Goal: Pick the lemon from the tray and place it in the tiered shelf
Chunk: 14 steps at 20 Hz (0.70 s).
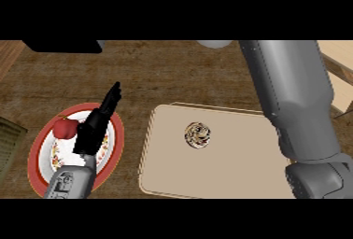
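Left forearm [69, 182] enters at the lower left edge, grey, angled slightly right as it goes up. The left hand [89, 133] is black and seen nearly edge-on. It is open, with straight fingers [111, 97] held together and pointing away toward the far side of the desk [172, 74]. It holds nothing. The hand sits over a round plate [39, 154] with a red rim and a white patterned centre, and the wrist crosses the plate's near right part. Can't tell if the hand touches the plate or hangs above it. A small red fruit [64, 128] lies on the plate just left of the hand, close to it. Contact is unclear.

Right of the plate, and apart from it, is a beige tray [155, 177] with rounded corners, flat on the desk. The lemon [198, 135] lies on the tray, a little above the tray's middle. It is small and round, mottled yellow-brown. Neither hand touches it, and the left hand is well apart to its left.

Right forearm [293, 93] is large and grey. It rises from a joint at the lower right corner, crosses the tray's right side and leans slightly left up to the top of the view. The right hand does not show, so its state can't be read.

Far side: a light wooden structure [340, 58] sits at the upper right, partly hidden behind the right forearm, and can't be identified. A black object [60, 45] is at the upper left. A dull olive item [10, 140] is cut off by the left edge, near the plate.
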Motion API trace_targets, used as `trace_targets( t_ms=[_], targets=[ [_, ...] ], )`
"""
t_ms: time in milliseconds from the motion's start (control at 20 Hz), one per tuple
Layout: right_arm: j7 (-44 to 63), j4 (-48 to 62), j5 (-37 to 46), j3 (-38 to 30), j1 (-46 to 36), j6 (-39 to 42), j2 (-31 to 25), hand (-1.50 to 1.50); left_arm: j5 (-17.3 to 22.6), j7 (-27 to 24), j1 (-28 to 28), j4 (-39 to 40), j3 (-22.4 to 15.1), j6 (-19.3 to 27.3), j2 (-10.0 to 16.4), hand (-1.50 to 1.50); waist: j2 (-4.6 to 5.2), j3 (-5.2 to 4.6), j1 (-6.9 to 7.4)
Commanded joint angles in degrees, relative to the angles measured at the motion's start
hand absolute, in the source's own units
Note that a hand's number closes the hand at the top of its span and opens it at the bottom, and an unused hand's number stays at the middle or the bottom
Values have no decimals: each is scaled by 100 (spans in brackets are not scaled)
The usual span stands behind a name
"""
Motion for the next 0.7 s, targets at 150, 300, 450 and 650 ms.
trace_targets(
  t_ms=[150, 300, 450, 650],
  targets=[
    [920, 352, 510, -475, -270, -315, -387, 150, 254, 187, -201, -101, 270, -219, 223, 0, 9, 6, -8],
    [915, 610, 760, -611, -498, -83, -529, 150, -1, 139, -103, -90, 39, 63, -34, 0, 16, 3, -3],
    [591, 385, 752, -724, -460, 38, -679, 150, 46, -257, 221, 85, 76, -51, 43, 0, -11, 4, -77],
    [382, 762, 906, -839, -452, -178, -900, 150, -42, 83, 178, -208, -17, 48, -28, 0, -2, 7, -38]
  ],
)
